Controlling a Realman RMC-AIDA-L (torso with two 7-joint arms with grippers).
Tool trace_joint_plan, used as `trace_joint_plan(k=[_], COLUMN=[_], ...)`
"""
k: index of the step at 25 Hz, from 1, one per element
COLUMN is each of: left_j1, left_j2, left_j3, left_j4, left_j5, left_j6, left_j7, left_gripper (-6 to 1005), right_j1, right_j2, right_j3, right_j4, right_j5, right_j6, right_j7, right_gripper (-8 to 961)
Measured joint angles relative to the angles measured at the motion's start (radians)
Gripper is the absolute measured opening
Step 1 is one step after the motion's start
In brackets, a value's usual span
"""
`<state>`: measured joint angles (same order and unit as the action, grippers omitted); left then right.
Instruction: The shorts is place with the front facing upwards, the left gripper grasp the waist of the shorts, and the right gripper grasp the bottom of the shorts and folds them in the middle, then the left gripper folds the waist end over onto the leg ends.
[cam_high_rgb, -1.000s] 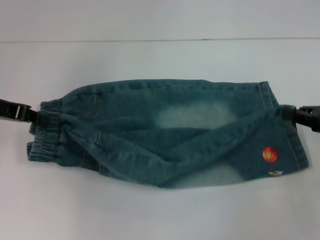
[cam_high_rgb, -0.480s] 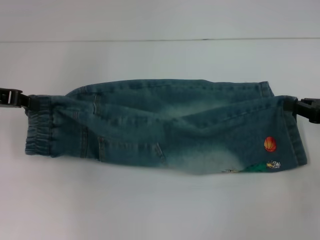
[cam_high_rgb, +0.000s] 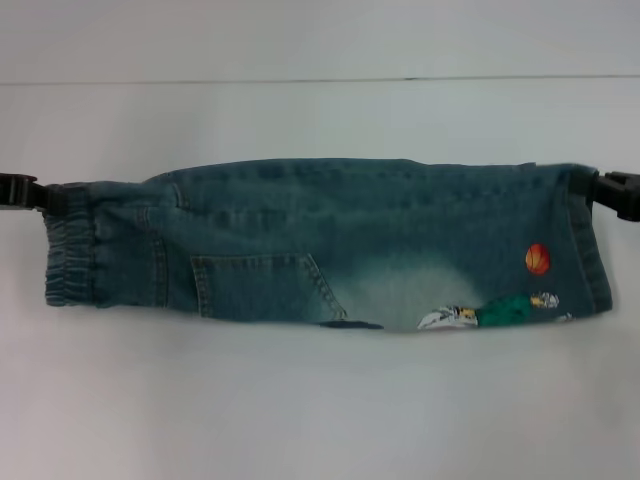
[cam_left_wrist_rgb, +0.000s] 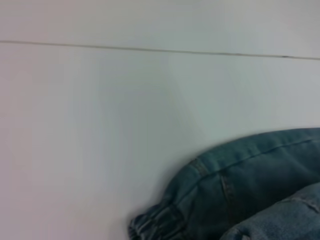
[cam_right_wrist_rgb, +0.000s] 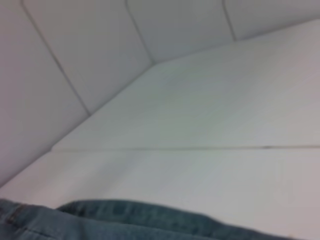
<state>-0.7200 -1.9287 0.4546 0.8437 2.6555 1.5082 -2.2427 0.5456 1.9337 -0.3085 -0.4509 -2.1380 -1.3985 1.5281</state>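
- The small blue-green washed denim shorts lie folded lengthwise on the white table.
- The black two-fingered left gripper is clamped on the waistband corner.
- The black right gripper pinches one leg end.

The small blue-green washed denim shorts are seen as matt, woven cloth — faded pale in patches, laid on a smooth white table.

- A strip of the shorts shows, a stitched denim edge lying on the white table.
- A thin seam line crosses the table beyond it.
- Pale panelled walls rise farther off.
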Motion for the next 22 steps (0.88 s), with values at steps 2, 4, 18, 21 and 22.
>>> trace_joint_plan(k=[2, 4, 18, 21, 22], left_j1=[0.005, 0.011, 0.019, 0.016, 0.015], left_j2=[-0.002, -0.005, -0.030, -0.035, -0.036], left_j3=[0.001, 0.001, 0.030, 0.033, 0.033], left_j4=[0.000, -0.001, -0.005, -0.002, -0.001], left_j5=[0.001, 0.001, -0.008, -0.008, -0.008], left_j6=[-0.013, -0.035, -0.105, -0.121, -0.124], left_j7=[0.000, 0.001, 0.018, 0.018, 0.018], left_gripper=[32, 32, 31, 31, 31], right_j1=[0.001, 0.003, 0.064, 0.081, 0.085], right_j2=[0.004, 0.007, 0.058, 0.060, 0.060], right_j3=[0.000, -0.002, -0.012, -0.012, -0.013], right_j4=[0.001, 0.001, 0.002, 0.002, 0.002], right_j5=[0.017, 0.026, 0.056, 0.056, 0.056], right_j6=[0.016, 0.031, 0.171, 0.195, 0.197], right_j7=[-0.006, -0.009, -0.025, -0.023, -0.020], right_gripper=[46, 46, 45, 46, 46])
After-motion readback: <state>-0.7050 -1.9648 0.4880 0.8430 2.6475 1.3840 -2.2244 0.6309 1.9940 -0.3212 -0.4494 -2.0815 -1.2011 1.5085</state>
